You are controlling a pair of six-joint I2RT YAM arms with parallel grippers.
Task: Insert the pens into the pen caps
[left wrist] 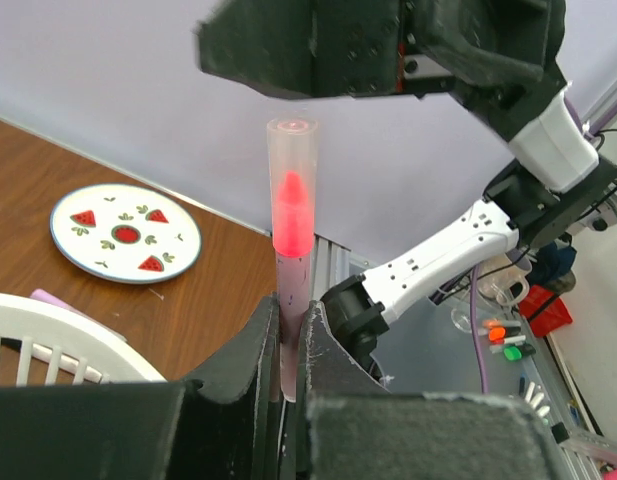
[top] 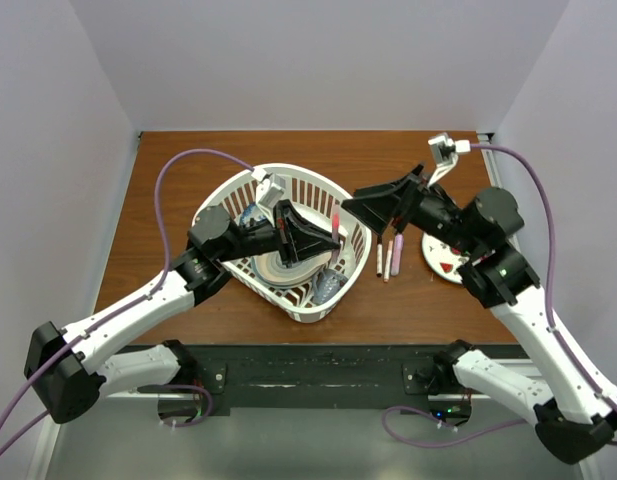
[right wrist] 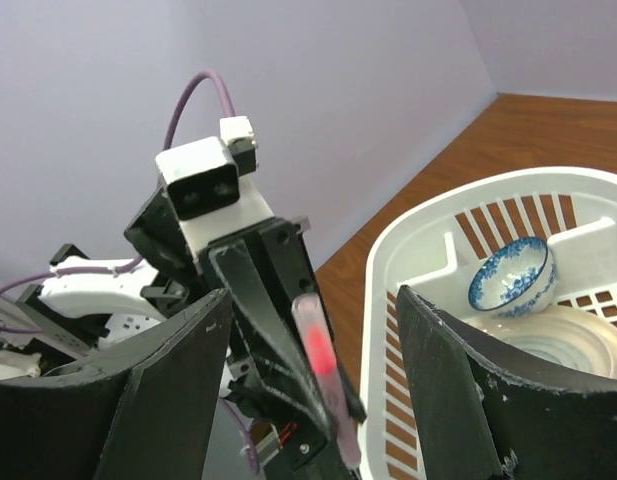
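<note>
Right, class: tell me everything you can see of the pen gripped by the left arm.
The pen is a slim, translucent pinkish plastic tube with a flat round end on top and a bright red tip showing inside its upper part. It stands roughly upright, its lower part clamped between the left fingers; nothing else touches it. In the top view it is held over the white basket.

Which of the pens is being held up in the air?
The pink pen with the red tip, standing upright in the left gripper over the white basket. The other pens lie flat on the table beside the basket.
</note>
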